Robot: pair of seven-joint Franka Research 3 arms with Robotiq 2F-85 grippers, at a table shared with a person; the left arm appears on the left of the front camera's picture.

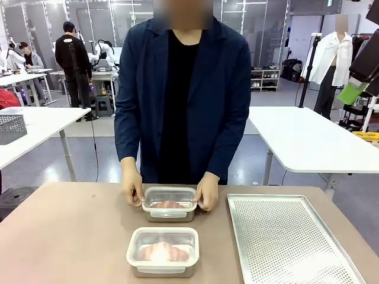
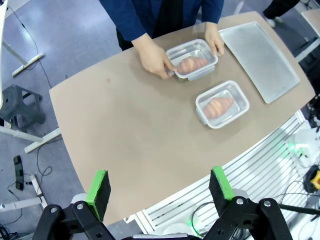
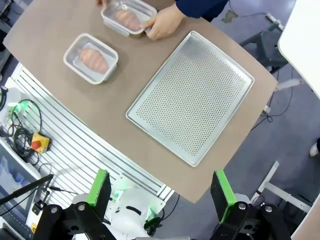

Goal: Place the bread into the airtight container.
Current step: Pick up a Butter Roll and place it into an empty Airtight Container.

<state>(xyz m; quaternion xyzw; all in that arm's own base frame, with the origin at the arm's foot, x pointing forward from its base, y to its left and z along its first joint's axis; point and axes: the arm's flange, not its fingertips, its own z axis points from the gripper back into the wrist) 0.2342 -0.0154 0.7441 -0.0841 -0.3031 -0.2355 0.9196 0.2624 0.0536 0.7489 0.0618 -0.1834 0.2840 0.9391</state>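
The left gripper hangs high above the near edge of the table. Its two green pads are far apart and nothing is between them, so it is open. The right gripper is up high too, past the table's near right corner. Its jaws are wide open and hold nothing.

Two clear containers sit near the middle of the table. The near container is close to the robot's edge. It has a lid on, and a piece of bread lies inside it. The far container sits just behind it, nearer the person's edge. It also has a lid on top and a second bread inside. The two boxes are near each other but do not touch.

The person stands at the far edge in a dark blue jacket. One hand is on the side of the far container toward the robot's left, and the other hand is on its other side. Both hands touch the lid.

A metal tray full of tiny holes lies along the right side of the table, beside the boxes.
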